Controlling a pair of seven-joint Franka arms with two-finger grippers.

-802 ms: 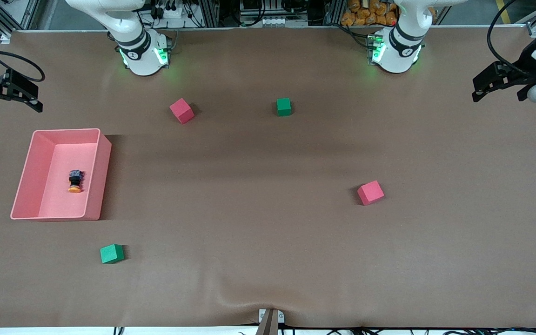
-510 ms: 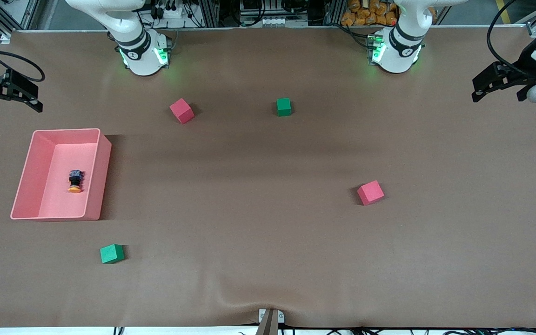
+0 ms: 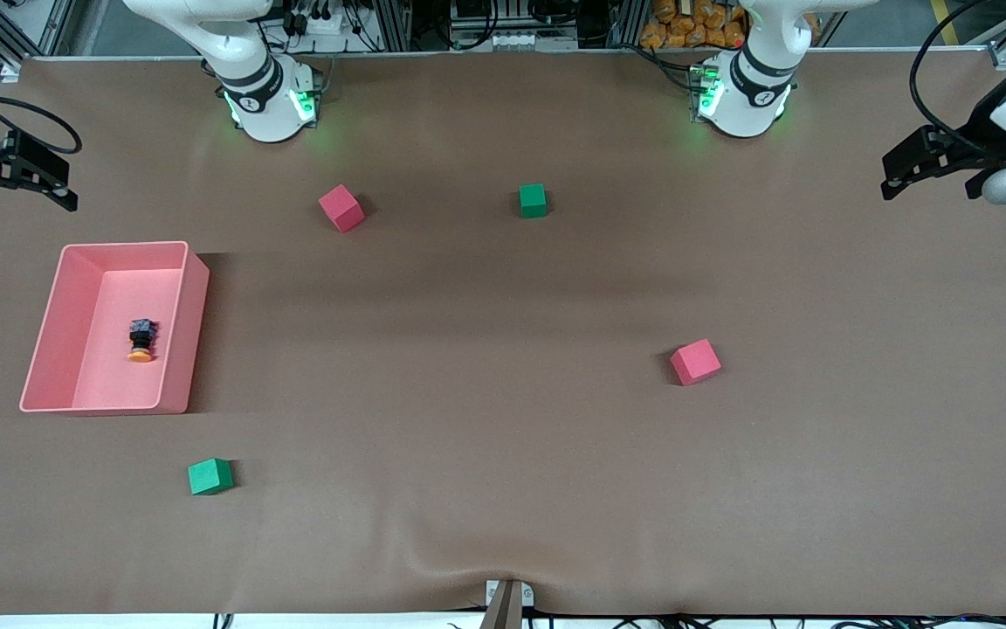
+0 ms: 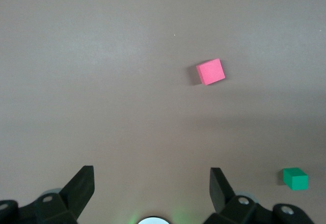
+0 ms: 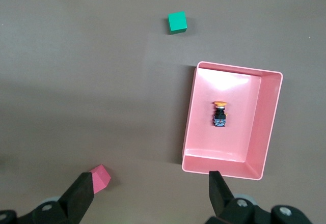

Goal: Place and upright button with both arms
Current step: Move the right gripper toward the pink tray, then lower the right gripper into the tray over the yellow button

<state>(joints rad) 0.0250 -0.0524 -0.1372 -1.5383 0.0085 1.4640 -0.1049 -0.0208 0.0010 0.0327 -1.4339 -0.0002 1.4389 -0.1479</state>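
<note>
The right hand (image 3: 10, 170) hangs spread wide and empty over the tabletop's edge at the right arm's end, at about 11 o'clock from the pink rectangular plastic tray (image 3: 196, 297) in the front view. The left hand (image 3: 909, 166) hangs just as wide and empty over the edge at the left arm's end. Both arms wait.

The brown cloth-covered tabletop (image 3: 503, 437) lies broad and bare between them, with the widest free stretch through the middle.

One small push-button with an orange cap and black body (image 3: 141, 340) lies on its side on the tray's floor, cap toward the front camera, apart from the walls. There is one tray. Two red foam cubes sit out: one (image 3: 341, 208) at 2 o'clock from the tray, one (image 3: 695, 362) toward the left arm's end. Two green foam cubes: one (image 3: 533, 200) near the bases, one (image 3: 210, 476) at 5 o'clock from the tray.

Since 0.8 s ago, the left hand has drifted slightly toward the front camera; everything else lies unmoved.
</note>
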